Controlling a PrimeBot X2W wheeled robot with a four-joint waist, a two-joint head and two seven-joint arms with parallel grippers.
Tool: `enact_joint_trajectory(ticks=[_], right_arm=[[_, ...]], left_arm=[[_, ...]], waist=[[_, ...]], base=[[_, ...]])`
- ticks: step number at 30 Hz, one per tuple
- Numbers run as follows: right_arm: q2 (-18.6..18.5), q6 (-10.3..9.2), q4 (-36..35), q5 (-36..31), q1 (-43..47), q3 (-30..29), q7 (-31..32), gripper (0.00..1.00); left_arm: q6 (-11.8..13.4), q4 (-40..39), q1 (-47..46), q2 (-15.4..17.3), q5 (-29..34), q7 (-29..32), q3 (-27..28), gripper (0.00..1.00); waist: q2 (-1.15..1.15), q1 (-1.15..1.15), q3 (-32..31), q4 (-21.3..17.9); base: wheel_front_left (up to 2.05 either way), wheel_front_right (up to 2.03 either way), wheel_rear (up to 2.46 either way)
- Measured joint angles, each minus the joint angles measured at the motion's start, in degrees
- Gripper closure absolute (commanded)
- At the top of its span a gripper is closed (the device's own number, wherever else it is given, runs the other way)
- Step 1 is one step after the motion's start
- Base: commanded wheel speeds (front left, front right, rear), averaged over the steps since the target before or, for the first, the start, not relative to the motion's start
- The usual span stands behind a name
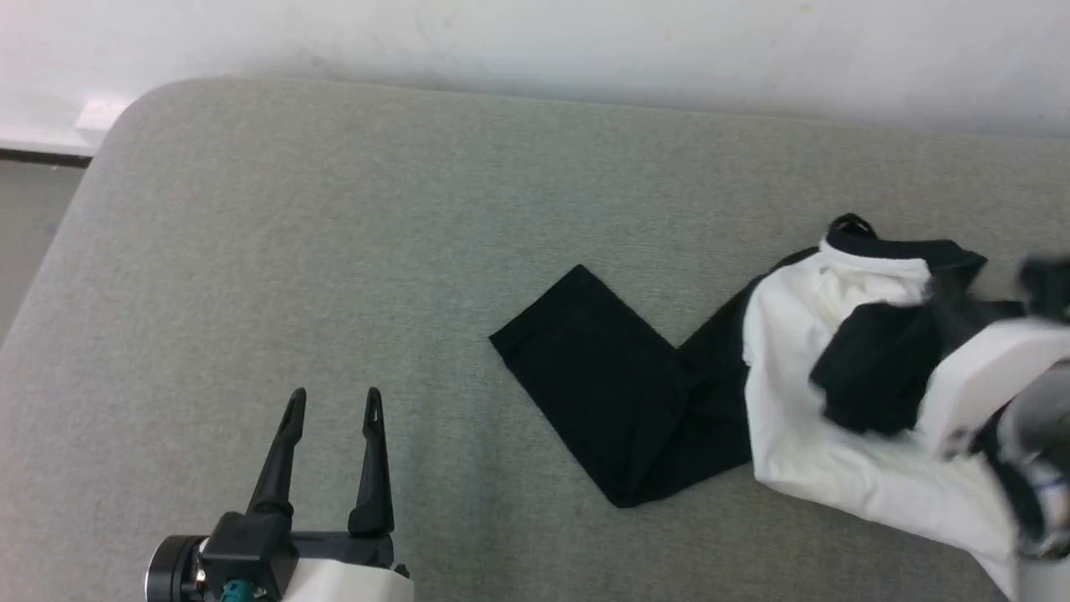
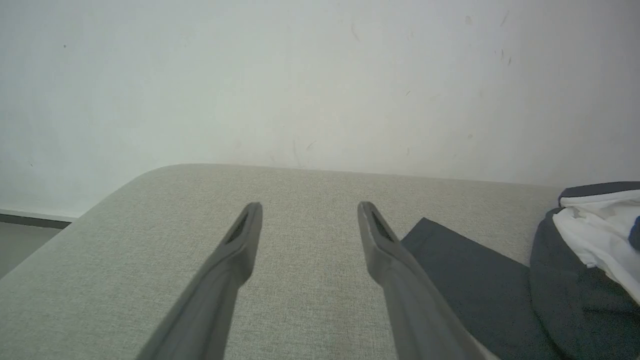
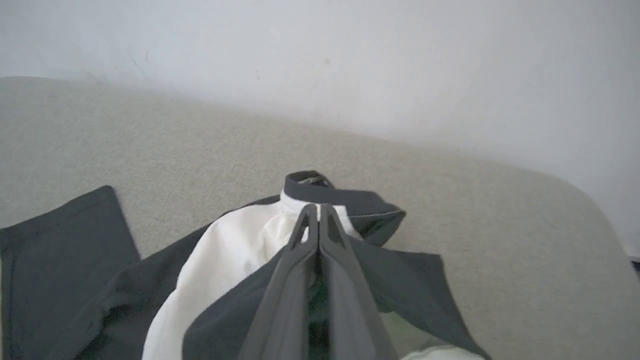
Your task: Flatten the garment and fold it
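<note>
The garment [image 1: 802, 401] lies bunched at the right of the grey cushion [image 1: 334, 251]: white body, black collar [image 1: 886, 247] at the far end, one black sleeve [image 1: 610, 376] spread flat to the left with a bend in it. My right gripper [image 3: 315, 212] is shut, its fingers pressed together with the other black sleeve [image 3: 400, 285] draped around them and the collar [image 3: 345, 197] just past the tips. Its pale forearm [image 1: 986, 376] is blurred over the garment. My left gripper [image 1: 334, 401] hovers open over bare cushion, left of the flat sleeve [image 2: 475, 270].
The cushion's rounded left corner [image 1: 142, 100] drops to the floor [image 1: 25, 234]. A white wall [image 1: 585, 42] runs right behind its far edge. Bare cushion stretches across the left and middle.
</note>
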Motion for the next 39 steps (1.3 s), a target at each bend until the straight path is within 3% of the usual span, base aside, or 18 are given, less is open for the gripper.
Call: enact_joint_trajectory(ticks=[5, 7, 8, 13, 14, 15, 16, 18, 24, 28, 34, 39], right_arm=[[-3.89, 0.01, -2.97, -1.53, -5.24, -6.3, -1.67, 1.0], [-8.34, 0.0, -3.69, -2.6, -5.96, -13.13, -2.35, 1.0], [-8.34, 0.0, -3.69, -2.6, -5.96, -13.13, -2.35, 1.0], [-15.38, 0.0, 2.42, -4.68, 1.91, -29.63, -7.39, 1.0], [-15.14, 0.0, 3.99, -5.26, 3.94, -31.32, -8.2, 0.82], [-14.49, 0.0, 5.68, -5.54, 5.8, -32.6, -8.93, 0.31], [-13.36, 0.0, 7.22, -5.42, 6.93, -33.37, -9.64, 0.0], [-12.25, 0.0, 8.6, -5.41, 7.71, -33.59, -10.37, 0.0], [-7.55, 0.0, 11.34, -3.18, 7.81, -27.67, -14.56, 0.0], [-8.11, 0.0, 5.71, -1.55, 6.25, -19.6, -14.08, 0.0], [-8.58, 0.01, -5.03, 4.11, 3.25, -3.41, -6.48, 0.0], [-8.37, 0.0, -4.55, 6.97, 3.39, 8.59, 1.04, 0.0]], left_arm=[[-0.1, -0.03, -0.03, -0.09, 0.19, 0.0, 0.03, 0.0], [-0.51, -0.12, -0.05, -0.05, 0.57, 0.01, 0.01, 0.0], [-0.51, -0.12, -0.05, -0.05, 0.57, 0.01, 0.01, 0.0], [-0.58, -0.19, -0.1, 0.19, 0.96, 0.01, -0.04, 0.0], [-0.62, -0.18, -0.1, 0.43, 0.96, 0.08, -0.05, 0.0], [-0.96, -0.16, -0.1, 0.73, 0.96, 0.14, -0.04, 0.0], [-1.02, -0.19, -0.1, 0.94, 0.96, 0.18, -0.04, 0.0], [-1.02, -0.21, -0.1, 1.05, 0.96, 0.29, -0.02, 0.0], [-1.02, -0.55, -0.17, 1.87, 0.96, 1.19, 0.16, 0.0], [-1.02, -0.55, -0.19, 2.2, 0.94, 1.37, 0.2, 0.0], [-1.03, -0.36, -0.2, 1.83, 0.86, 1.42, -0.58, 0.0], [-1.07, -0.11, -0.19, 1.53, 0.52, 1.32, -0.85, 0.0]], waist=[[0.0, 0.0, -0.57, -2.24], [0.0, 0.0, -0.83, -3.92], [0.0, 0.0, -0.83, -3.92], [0.0, -0.01, -0.21, -6.01], [0.0, 0.0, 0.02, -6.15], [0.0, 0.0, 0.26, -6.28], [0.0, 0.0, 0.45, -6.41], [0.0, 0.0, 0.6, -6.56], [0.0, 0.0, 0.7, -7.52], [0.0, -0.01, -0.29, -7.85], [0.0, -0.01, -1.85, -7.31], [0.0, -0.01, -2.01, -5.51]], base=[[0.0, 0.0, 0.0], [0.0, 0.0, 0.0], [0.0, 0.0, 0.0], [0.0, 0.0, 0.0], [0.0, 0.0, 0.0], [0.0, 0.0, 0.0], [0.0, 0.0, 0.0], [0.0, 0.0, 0.0], [0.0, 0.0, 0.0], [0.0, 0.0, 0.0], [0.0, 0.0, 0.0], [0.0, 0.0, 0.0]])
